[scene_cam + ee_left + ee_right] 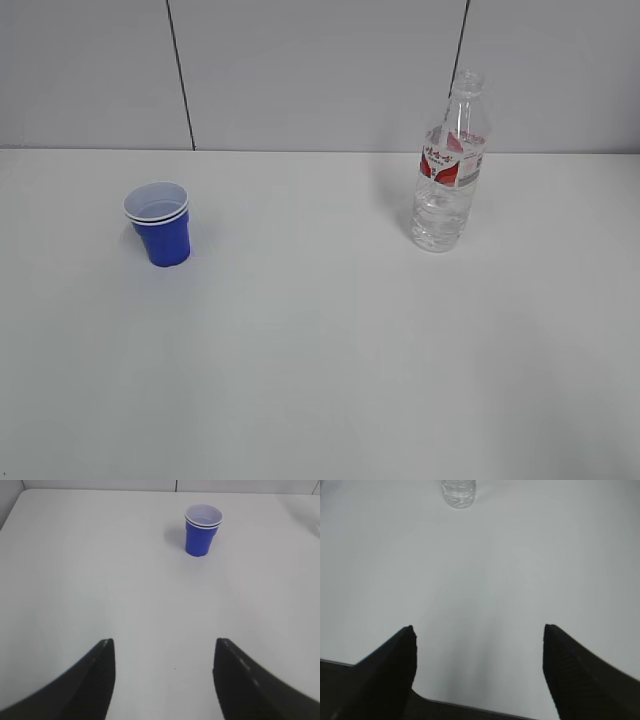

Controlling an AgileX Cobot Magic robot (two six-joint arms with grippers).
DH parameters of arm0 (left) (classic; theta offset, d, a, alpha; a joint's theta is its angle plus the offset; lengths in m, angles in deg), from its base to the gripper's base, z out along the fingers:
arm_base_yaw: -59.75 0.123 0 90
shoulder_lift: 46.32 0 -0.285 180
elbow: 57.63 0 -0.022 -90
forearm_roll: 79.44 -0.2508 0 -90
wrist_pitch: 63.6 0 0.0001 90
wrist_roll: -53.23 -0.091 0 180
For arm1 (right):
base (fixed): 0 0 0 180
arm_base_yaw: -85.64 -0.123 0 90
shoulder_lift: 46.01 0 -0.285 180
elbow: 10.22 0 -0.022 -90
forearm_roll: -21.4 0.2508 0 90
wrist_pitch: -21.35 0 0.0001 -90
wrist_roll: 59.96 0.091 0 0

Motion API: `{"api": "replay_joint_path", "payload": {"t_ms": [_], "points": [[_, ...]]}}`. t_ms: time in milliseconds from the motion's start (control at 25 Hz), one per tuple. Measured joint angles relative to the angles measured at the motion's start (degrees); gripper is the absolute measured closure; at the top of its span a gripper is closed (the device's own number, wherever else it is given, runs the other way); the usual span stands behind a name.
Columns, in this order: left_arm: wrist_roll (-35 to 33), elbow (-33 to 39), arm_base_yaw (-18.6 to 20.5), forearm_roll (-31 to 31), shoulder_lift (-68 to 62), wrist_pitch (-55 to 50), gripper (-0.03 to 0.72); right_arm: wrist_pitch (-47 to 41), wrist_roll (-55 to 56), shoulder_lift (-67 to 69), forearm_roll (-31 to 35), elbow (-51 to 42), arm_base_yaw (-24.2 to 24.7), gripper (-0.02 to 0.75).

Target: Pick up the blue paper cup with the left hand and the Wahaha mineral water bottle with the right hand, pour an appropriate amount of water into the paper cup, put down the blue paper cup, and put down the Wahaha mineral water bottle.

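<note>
Plainly, the blue paper cup (158, 223) stands upright on the left part of the white table (320, 360), royal blue on its tapered outside and white within, with a doubled white rim that reads as two stacked lips. In the left wrist view the same cup (202, 530) sits far ahead and a little right of centre, casting a faint shadow to its left; whether anything lies in its bottom cannot be told. Well apart from it, on the right part of the table and nearer the grey panelled wall (320, 70), the Wahaha mineral water bottle (450, 165) stands upright: tall, clear and ribbed, with a narrow neck and a red-and-white label band around its shoulder. No cap can be made out on its mouth. The water (440, 220) fills the lower ribbed part, below the label. The right wrist view catches only the bottle's base (459, 492) at the top edge. The left tool (164, 652) hangs above bare table with its two black fingers (95, 680) spread wide and nothing between them, the cup well ahead. The right tool (479, 637) likewise has its fingers (580, 675) spread wide, empty, far short of the bottle.
</note>
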Motion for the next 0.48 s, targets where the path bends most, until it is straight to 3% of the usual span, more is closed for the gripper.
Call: {"api": "replay_joint_path", "payload": {"t_ms": [240,480], "points": [[0.00,0.00,6.83,0.00,0.00,0.00,0.213,0.00,0.00,-1.76,0.00,0.00,0.00,0.150],[0.00,0.00,7.83,0.00,0.00,0.00,0.213,0.10,0.00,-1.76,0.00,0.00,0.00,0.150]]}}
